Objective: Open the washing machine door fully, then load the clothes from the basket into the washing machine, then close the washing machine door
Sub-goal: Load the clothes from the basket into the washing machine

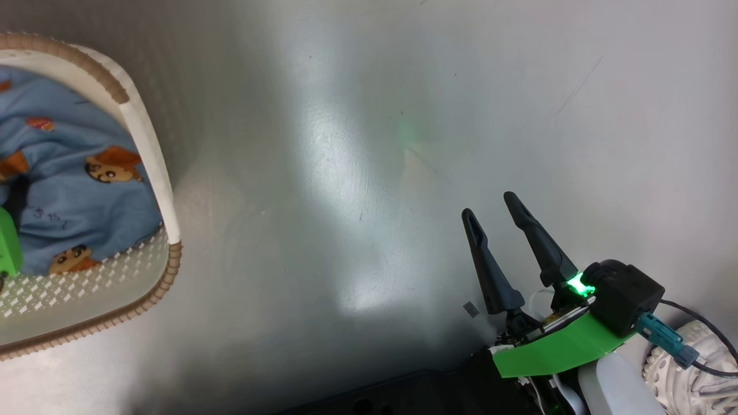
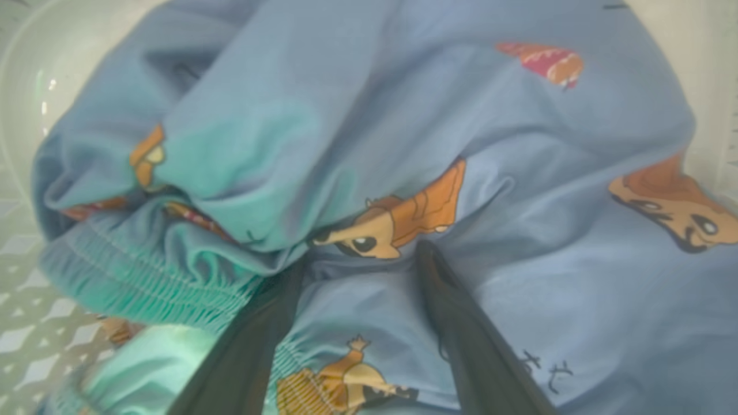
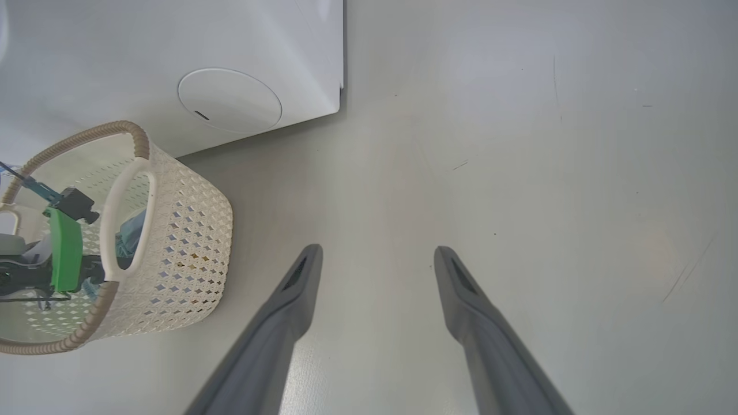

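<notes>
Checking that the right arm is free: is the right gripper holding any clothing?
No, the right gripper stands open above the floor, holding nothing.

The right gripper (image 1: 489, 204) bore two long, tapered black plastic fingers (image 1: 490, 276) with slotted tips, backed by a bright green plastic bracket (image 1: 548, 351), a boxy black camera (image 1: 625, 297) lit green, with a teal plug (image 1: 663, 337) and a thin dark cable (image 1: 697, 319) trailing from it, and a smooth pale forearm (image 1: 611, 386).

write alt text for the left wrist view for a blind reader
The left gripper, its dark fingers spread open, reaches into the clothes, light blue fabric printed with orange-brown cartoon characters. The cream perforated basket shows at the lower left.
</notes>
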